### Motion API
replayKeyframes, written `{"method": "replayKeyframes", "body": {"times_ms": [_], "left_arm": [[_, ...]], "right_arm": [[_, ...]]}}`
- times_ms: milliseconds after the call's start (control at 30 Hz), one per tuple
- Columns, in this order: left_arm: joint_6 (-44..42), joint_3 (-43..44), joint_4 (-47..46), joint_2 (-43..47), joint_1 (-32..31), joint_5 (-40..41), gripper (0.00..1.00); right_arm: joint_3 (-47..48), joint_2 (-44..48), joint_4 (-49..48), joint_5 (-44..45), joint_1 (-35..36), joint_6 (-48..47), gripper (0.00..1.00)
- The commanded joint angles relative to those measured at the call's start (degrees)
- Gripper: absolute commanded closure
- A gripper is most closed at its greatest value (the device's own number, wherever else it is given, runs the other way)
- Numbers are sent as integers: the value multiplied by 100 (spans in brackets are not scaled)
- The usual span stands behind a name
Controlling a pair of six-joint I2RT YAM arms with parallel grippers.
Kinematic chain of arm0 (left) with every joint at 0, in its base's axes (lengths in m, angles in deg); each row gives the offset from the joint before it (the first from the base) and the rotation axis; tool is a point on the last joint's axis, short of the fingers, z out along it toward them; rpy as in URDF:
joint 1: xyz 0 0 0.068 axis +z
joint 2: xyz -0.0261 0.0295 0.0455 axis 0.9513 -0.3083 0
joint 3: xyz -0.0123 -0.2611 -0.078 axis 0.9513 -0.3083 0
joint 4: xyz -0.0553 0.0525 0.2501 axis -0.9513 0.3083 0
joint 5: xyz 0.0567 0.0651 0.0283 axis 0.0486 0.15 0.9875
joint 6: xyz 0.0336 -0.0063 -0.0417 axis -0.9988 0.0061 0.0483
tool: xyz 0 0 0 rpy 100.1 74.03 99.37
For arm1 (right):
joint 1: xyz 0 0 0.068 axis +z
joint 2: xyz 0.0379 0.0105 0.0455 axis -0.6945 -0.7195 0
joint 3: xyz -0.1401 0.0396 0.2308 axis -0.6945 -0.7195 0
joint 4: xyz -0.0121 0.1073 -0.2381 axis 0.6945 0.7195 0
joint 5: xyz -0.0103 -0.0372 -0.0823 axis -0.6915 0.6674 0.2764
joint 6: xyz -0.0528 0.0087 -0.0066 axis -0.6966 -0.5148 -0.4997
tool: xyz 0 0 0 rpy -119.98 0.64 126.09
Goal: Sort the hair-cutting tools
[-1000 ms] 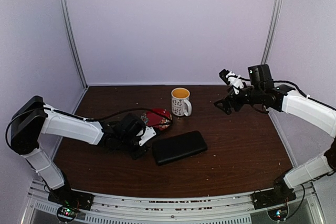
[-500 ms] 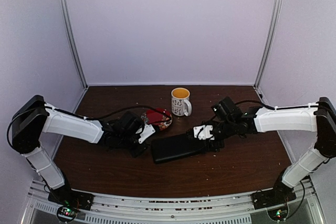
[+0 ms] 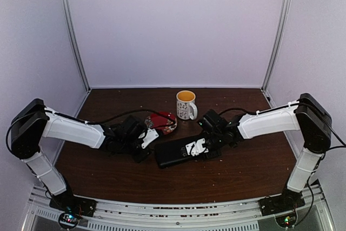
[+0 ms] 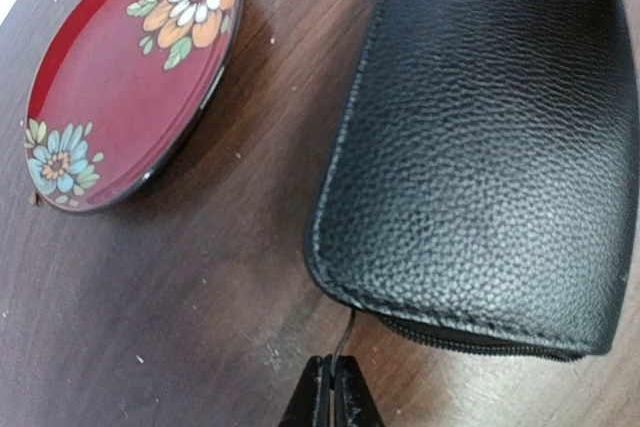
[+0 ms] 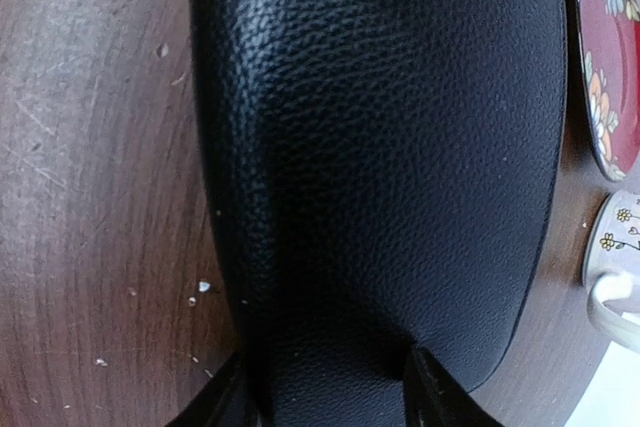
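Currently, left gripper [image 4: 331, 387] is pinched shut on the zipper pull [image 4: 346, 332] of the zip case [image 4: 500, 147]; right gripper [image 5: 328, 387] clamps the case's opposite end. The hair-cutting tools are unseen, presumably inside. Recommended: pull along the zipper track, holding the case flat.

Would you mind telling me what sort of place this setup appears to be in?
Probably a lab test booth: plain white panels on metal posts enclose a brown table, with two robot arms bolted to a rail at its near edge.
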Motion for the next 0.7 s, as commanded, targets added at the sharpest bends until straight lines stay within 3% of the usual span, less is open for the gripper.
{"method": "replayKeyframes", "body": {"times_ms": [0,167,300,533,667], "left_arm": [[292,-209,24,382,-3,-348,100],[508,-600,103,738,-295,-486,100],[536,-761,-231,820,-548,-1062,100],[556,-420,-535,437,-812,-1585,100],[578,-254,-282,388,-825,-1368,97]], "right_arm": [[344,-374,474,419,52,213,56],[423,-524,568,554,52,369,62],[504,-579,652,577,49,516,64],[629,-631,753,586,53,663,64],[566,-496,751,483,51,728,63]]}}
